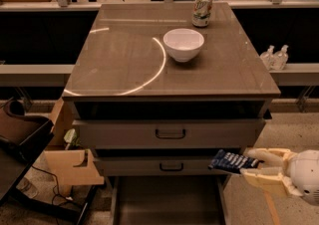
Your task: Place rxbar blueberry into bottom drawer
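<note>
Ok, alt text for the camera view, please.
The claw, at lower right, holds the rxbar blueberry over the right edge of the open bottom drawer. A white bowl and a soda can stand on the cabinet top.

Grey cabinet top [124,55], white bowl [183,44], soda can [202,9]

Gripper [247,163], below the front right corner of the bench [124,69]: two cream-yellow, tapering, angular plastic fingers [269,155]. Wrist housing [306,175]: smooth, rounded white shell directly behind the fingers.
</note>
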